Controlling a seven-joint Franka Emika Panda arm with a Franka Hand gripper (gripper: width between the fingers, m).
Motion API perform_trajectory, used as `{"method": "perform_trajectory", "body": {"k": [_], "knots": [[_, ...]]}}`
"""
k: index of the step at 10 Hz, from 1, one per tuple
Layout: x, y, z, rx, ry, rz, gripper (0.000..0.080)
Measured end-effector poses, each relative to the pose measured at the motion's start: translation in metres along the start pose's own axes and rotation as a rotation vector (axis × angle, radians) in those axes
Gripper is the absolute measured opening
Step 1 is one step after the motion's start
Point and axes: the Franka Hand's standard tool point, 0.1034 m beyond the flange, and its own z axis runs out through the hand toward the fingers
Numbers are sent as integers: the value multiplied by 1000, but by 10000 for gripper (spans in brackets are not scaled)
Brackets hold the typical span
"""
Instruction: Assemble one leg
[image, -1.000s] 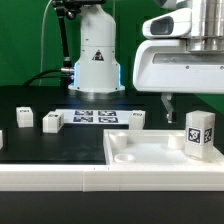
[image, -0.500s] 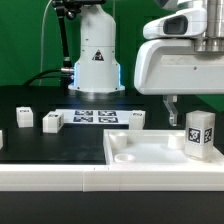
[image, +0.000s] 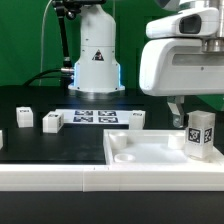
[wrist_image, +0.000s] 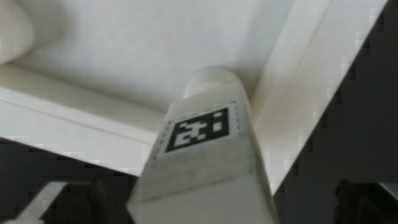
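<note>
The leg (image: 200, 135) is a small white square post with a black-and-white tag. It stands upright on the far right of the large flat white panel (image: 140, 150). My gripper (image: 193, 112) hangs just above and behind the leg, and one finger (image: 175, 108) shows to the exterior view's left of it. In the wrist view the leg (wrist_image: 205, 150) fills the middle with its tag facing the camera. My gripper (wrist_image: 205, 205) is open, with a dark finger (wrist_image: 45, 200) on either side of the leg and a gap between each finger and the leg.
Small white tagged parts lie on the black table, two of them (image: 24, 118) (image: 52, 121) at the left and another (image: 137, 119) behind the panel. The marker board (image: 95, 117) lies in front of the arm's base (image: 95, 60). A white ledge runs along the front.
My gripper has turned in place over the leg. The leg and the other parts have not moved.
</note>
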Motion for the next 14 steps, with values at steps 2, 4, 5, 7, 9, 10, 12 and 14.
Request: {"method": "perform_trajectory", "body": {"k": [2, 4, 5, 7, 9, 10, 12, 14], "knots": [[0, 0, 0, 0, 0, 4, 457], [0, 0, 0, 1, 0, 17, 305], [0, 0, 0, 1, 0, 29, 290], [0, 1, 0, 2, 0, 143, 290], [-1, -1, 1, 1, -2, 383, 290], [-1, 0, 1, 0, -2, 498, 290], [-1, 1, 2, -6, -1, 732, 290], [-2, 2, 2, -11, 0, 1056, 290]]}}
